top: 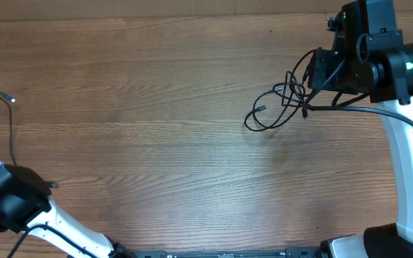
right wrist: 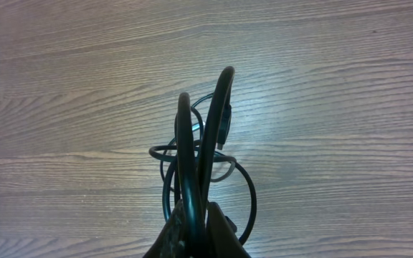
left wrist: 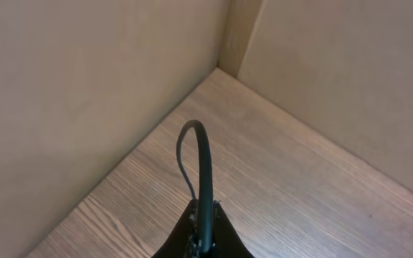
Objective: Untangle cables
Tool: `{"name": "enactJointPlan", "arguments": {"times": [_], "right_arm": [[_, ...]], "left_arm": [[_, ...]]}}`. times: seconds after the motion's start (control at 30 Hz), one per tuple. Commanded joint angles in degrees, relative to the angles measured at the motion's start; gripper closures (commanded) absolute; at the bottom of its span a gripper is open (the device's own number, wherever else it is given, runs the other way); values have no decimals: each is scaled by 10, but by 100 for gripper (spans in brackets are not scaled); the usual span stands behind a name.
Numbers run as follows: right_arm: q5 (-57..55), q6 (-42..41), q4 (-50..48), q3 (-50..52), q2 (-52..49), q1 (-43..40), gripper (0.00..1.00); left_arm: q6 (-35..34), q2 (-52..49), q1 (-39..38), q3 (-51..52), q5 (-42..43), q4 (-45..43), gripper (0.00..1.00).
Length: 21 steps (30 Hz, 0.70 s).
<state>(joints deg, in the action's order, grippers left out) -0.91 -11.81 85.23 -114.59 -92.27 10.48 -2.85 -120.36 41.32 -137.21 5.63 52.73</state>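
Operator: Status of cables (top: 282, 104)?

Technician: One tangle at two o'clock on table (top: 156, 143). Right gripper (top: 315, 70) closed just beside it; left gripper (left wrist: 205, 222) closed at eight o'clock. Untangling judged barely begun.

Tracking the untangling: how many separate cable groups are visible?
2: a tangle by the right pincer, far right; one loose strand at the left edge. Others may hide under the right arm.

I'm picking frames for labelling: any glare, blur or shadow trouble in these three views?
Overhead: even light, sharp; the cables cast a faint shadow on the table. Right wrist: pale glare on the wood mid-frame, and strands nearest the lens look soft. Left wrist: flat, dimmer light; the cable loop close to the lens is slightly blurred.
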Motion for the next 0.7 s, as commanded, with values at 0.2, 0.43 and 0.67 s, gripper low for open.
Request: {"name": "enactJointPlan", "arguments": {"times": [0.2,0.43,0.67], "right_arm": [[-3,-1,6,-2,6,-5,96],[-3,-2,6,-2,6,-5,96],[-3,-4,6,-2,6,-5,96]], "left_arm": [[-2,-80,30,-4,91,-5,96],[1,-143,30,-4,90,2,96],[3,-201,30,-4,90,5,96]]}}
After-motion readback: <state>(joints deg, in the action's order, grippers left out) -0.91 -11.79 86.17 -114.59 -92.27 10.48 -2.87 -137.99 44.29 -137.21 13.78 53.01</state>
